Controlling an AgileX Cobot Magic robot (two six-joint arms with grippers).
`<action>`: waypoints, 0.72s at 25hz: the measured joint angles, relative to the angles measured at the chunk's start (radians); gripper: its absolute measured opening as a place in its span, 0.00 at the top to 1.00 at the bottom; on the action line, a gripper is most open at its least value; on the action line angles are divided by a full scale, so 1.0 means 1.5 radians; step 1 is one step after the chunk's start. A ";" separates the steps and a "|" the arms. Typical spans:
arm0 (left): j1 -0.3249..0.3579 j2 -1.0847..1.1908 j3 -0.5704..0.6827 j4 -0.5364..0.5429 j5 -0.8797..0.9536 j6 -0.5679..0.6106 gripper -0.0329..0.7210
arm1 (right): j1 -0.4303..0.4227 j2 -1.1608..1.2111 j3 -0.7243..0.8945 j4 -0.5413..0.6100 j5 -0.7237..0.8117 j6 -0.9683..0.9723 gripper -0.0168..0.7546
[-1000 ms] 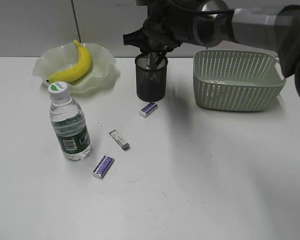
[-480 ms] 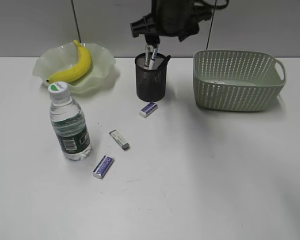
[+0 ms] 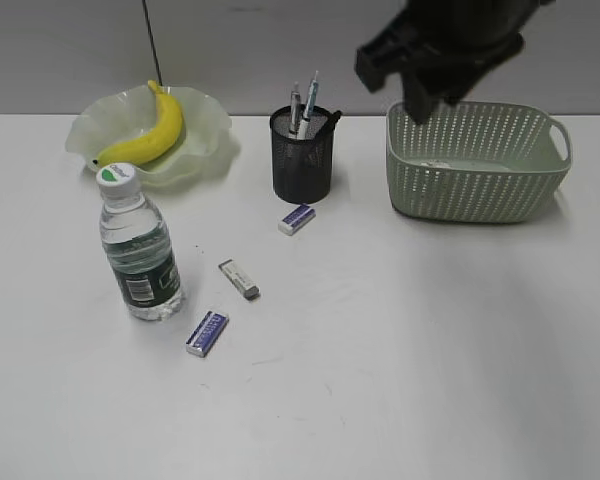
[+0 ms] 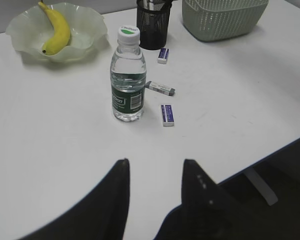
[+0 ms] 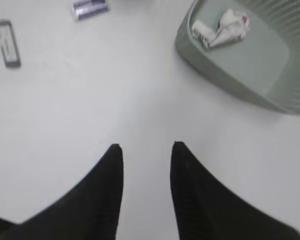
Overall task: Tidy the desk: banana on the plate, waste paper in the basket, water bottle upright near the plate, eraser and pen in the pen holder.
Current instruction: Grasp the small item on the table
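Pens (image 3: 302,102) stand upright in the black mesh pen holder (image 3: 302,160), which sits toward the far edge of the desk (image 3: 430,340), about midway along it. Toward the far left corner the banana (image 3: 150,128) lies in the wavy-rimmed pale green plate (image 3: 205,120). The water bottle (image 3: 137,245) stands upright, cap on, nearer the left edge and in front of the plate. Three erasers lie loose on the desk: one (image 3: 297,218) just in front of the pen holder, a grey-sleeved one (image 3: 239,278) farther toward the near edge, and a blue-printed one (image 3: 207,332) just beside the bottle's base. Toward the far right corner sits the sage-green basket (image 3: 475,165); the waste paper (image 5: 221,29) lies inside it. The right gripper (image 5: 146,155) hangs above bare desk beside the basket, fingers spread and holding nothing. The left gripper (image 4: 154,170) hovers over the near edge, fingers likewise apart and empty.
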 joint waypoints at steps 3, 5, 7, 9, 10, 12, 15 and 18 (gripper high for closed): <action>0.000 0.000 0.000 0.000 0.000 0.000 0.61 | 0.003 -0.118 0.150 0.009 -0.001 -0.021 0.67; 0.000 0.000 0.000 0.000 0.000 0.000 0.61 | 0.003 -0.212 0.252 0.010 -0.012 -0.034 0.68; 0.000 0.000 0.000 0.000 0.000 0.000 0.61 | 0.003 -0.302 0.354 0.014 -0.035 -0.044 0.69; 0.000 0.000 0.000 0.000 0.000 0.000 0.61 | 0.003 -0.395 0.437 0.018 -0.059 -0.049 0.69; 0.000 0.000 0.000 0.000 0.000 0.000 0.61 | 0.003 -0.446 0.478 0.021 -0.067 -0.051 0.69; 0.000 0.001 0.000 0.000 0.000 0.000 0.61 | 0.003 -0.552 0.544 0.027 -0.081 -0.055 0.69; 0.000 0.012 0.000 0.000 -0.001 0.000 0.61 | 0.003 -0.710 0.630 0.033 -0.096 -0.059 0.69; 0.000 0.043 0.000 0.000 -0.003 0.000 0.61 | 0.003 -0.849 0.690 0.033 -0.121 -0.060 0.69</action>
